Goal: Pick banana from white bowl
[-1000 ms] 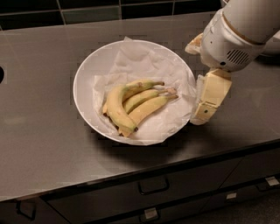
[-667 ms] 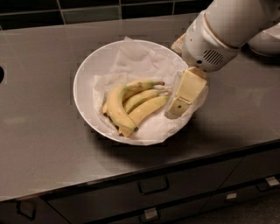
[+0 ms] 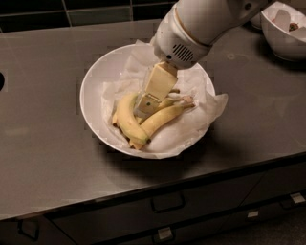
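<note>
Yellow banana [image 3: 125, 119] axis upper-L to lower-R; end effector [image 3: 143, 105] beside it.

A: Where is the arm?
B: The white arm [image 3: 210, 14] reaches in from the upper right, its round wrist [image 3: 184, 40] angled downward.
A: And the gripper?
B: The cream gripper [image 3: 146, 103] hangs below the wrist, pointing down and left.

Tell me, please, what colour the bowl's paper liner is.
White: the paper liner shows best in the camera view, the gripper at the bananas.
</note>
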{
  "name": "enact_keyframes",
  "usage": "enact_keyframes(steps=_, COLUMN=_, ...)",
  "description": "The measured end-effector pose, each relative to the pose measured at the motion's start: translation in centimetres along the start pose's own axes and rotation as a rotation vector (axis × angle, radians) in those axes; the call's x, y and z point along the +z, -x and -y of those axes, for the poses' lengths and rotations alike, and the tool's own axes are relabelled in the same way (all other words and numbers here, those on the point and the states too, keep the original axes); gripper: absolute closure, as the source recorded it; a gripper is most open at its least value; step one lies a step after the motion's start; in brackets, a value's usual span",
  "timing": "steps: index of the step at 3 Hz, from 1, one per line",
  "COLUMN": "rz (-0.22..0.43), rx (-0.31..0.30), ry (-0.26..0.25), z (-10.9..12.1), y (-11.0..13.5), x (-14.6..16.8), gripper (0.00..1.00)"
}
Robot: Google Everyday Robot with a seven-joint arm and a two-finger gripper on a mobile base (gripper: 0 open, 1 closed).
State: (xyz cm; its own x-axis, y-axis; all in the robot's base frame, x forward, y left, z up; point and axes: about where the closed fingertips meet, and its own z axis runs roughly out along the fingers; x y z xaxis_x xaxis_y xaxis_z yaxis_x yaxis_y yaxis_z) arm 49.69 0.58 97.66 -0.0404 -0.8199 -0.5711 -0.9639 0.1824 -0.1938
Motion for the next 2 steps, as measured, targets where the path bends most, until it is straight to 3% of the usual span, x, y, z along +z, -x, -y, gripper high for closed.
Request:
enact_keyframes(steps=1, rz=0.0, rx=0.0, ry=0.0, z=-0.01, y=0.02, x=-0.01, gripper=0.0)
enact_keyframes(steps=2, rz=0.018, rx=0.059, ry=-0.036, z=-0.8, y=0.65, x=0.54, gripper=0.0)
